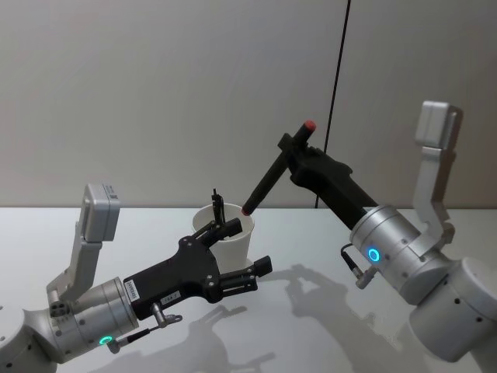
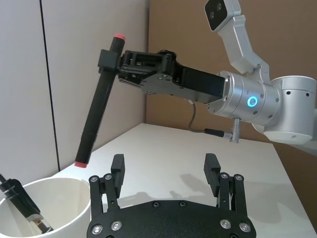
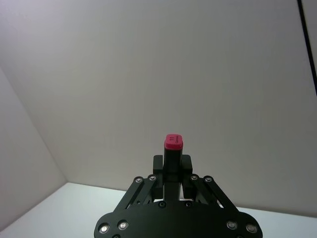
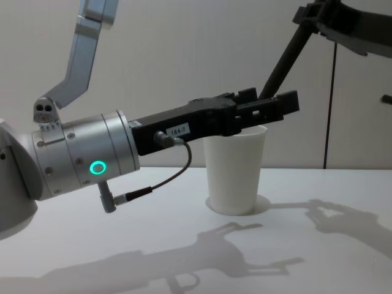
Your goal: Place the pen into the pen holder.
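One pen [image 1: 276,169], a black marker with red ends, is pinched near its upper end in the right tool [image 1: 293,145], whose fingers are closed on the barrel; the right wrist view shows the red cap standing up between them. The marker slants down and away from that tool, and its lower red tip hangs just above the near rim of the pen holder [image 1: 230,235], a white paper cup standing on the table [image 1: 326,311] below and to the left of the right tool. In the left wrist view the tip looks to be over the rim rather than clearly over the opening, so I judge the step in hand to be lining up for the drop.

To do it well, the right tool should bring the tip further over the mouth and stand the marker more upright before lowering, letting go only once the tip is well inside, since the cup is light and a push on the rim could tip it. Another dark pen [image 2: 22,203] already leans inside the cup, so the free side of the opening is the better target.

The left tool [image 2: 164,172] hovers beside the cup at rim height, fingers spread wide and holding nothing; it is close enough to steady the cup if needed.
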Controlling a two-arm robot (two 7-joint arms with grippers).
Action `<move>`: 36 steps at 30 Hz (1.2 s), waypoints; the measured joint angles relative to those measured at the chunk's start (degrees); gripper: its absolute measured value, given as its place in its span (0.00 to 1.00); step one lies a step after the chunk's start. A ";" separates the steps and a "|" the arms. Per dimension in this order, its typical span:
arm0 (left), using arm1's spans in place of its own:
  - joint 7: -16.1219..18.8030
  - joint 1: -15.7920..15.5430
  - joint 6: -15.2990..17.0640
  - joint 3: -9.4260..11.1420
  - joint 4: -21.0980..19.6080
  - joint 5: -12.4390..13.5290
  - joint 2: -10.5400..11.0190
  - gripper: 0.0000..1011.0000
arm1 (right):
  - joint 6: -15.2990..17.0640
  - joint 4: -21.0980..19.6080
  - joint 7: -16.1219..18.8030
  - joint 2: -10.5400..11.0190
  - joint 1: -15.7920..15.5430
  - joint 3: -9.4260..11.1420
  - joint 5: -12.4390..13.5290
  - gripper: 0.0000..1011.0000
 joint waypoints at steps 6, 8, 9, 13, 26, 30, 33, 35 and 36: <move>0.00 0.00 0.00 0.00 0.00 -0.01 0.00 0.99 | -1.34 1.99 0.73 0.10 1.65 -2.04 -3.38 0.20; 0.00 0.00 0.00 0.00 0.00 0.00 0.00 0.99 | -1.72 2.78 0.89 0.07 2.15 -2.81 -4.55 0.20; 0.00 0.00 0.00 0.00 0.00 0.00 0.00 0.99 | -1.85 3.01 0.94 0.04 2.31 -3.06 -4.93 0.20; 0.00 0.00 0.00 0.00 0.00 0.00 0.00 0.99 | -2.46 4.41 1.20 -0.18 3.13 -4.24 -6.72 0.20; 0.00 0.00 0.00 0.00 0.00 0.00 0.00 0.99 | -4.04 8.94 0.81 -2.07 5.26 -6.70 -11.25 0.20; 0.00 0.00 0.00 0.00 0.00 0.00 0.00 0.99 | -4.39 9.88 0.49 -2.59 5.64 -7.05 -12.08 0.20; 0.00 0.00 0.00 0.00 0.00 0.00 0.00 0.99 | -4.64 10.53 0.31 -2.90 5.88 -7.30 -12.60 0.20; 0.00 0.00 0.00 0.00 0.00 0.00 0.00 0.99 | -4.78 10.89 0.23 -3.08 6.01 -7.46 -12.89 0.22; 0.00 0.00 0.00 0.00 0.00 0.00 0.00 0.99 | -4.81 11.00 0.20 -3.14 6.06 -7.49 -13.00 0.24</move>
